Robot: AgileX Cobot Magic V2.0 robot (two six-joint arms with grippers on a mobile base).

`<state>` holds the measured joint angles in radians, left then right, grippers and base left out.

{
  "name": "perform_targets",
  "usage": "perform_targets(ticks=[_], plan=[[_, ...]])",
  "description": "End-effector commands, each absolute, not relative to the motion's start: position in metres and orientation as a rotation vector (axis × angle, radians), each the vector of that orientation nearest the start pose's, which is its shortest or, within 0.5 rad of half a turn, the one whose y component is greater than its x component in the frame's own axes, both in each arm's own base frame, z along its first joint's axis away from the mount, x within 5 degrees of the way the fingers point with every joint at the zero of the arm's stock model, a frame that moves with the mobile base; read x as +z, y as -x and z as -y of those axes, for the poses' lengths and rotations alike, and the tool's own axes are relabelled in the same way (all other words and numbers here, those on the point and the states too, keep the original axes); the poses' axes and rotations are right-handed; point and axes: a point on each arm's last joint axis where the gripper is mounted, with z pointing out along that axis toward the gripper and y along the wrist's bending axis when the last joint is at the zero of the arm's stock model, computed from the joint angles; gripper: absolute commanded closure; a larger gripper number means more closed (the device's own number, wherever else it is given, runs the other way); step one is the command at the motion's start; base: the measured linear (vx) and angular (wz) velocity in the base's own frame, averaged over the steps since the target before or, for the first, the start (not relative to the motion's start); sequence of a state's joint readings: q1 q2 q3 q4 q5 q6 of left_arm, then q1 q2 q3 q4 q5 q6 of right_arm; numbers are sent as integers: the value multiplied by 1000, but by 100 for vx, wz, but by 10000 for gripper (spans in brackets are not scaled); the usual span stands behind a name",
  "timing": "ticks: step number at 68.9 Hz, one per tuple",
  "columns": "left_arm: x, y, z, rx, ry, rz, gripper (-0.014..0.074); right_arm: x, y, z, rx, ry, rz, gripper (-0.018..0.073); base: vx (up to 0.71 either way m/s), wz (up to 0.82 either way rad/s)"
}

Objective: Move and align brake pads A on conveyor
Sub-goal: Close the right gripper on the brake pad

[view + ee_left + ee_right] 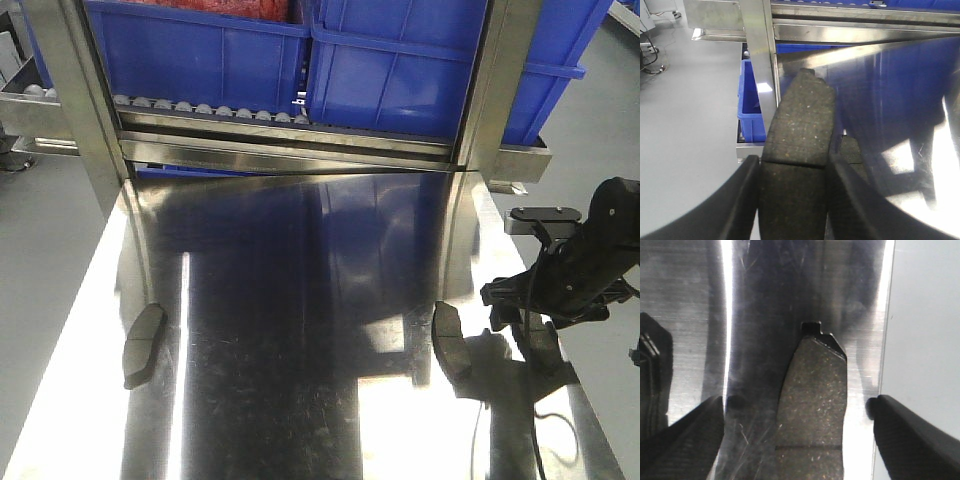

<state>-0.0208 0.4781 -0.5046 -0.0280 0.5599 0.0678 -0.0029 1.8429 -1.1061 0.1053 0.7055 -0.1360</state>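
Note:
A dark grey brake pad [799, 150] fills the left wrist view, and my left gripper [794, 172] is shut on its near half, one finger on each long side. My right gripper [795, 402] is open, its fingers standing either side of a second pad [812, 405] that lies flat on the steel table near the right edge. In the front view this gripper [555, 300] hovers just over that pad [543, 342]. Two more pads lie on the table, one at the left [145, 345] and one right of centre [452, 338]. The conveyor is out of view, and the left gripper does not show in the front view.
The shiny steel table [300, 300] runs back to a steel roller rack [210, 108] holding blue bins [400, 70]. Rack posts [80, 100] stand at both far corners. Grey floor [925, 315] lies just past the table's right edge.

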Motion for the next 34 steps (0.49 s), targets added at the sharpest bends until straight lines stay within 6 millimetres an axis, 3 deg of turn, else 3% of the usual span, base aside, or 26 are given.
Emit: perform_targets(ticks=[1, 34], plan=[[316, -99, 4, -6, -63, -1898, 451, 183, -350, -3, 82, 96, -2842, 30, 0, 0], [316, -99, 4, -6, -63, -1898, 451, 177, -347, -3, 89, 110, -2890, 305, 0, 0]])
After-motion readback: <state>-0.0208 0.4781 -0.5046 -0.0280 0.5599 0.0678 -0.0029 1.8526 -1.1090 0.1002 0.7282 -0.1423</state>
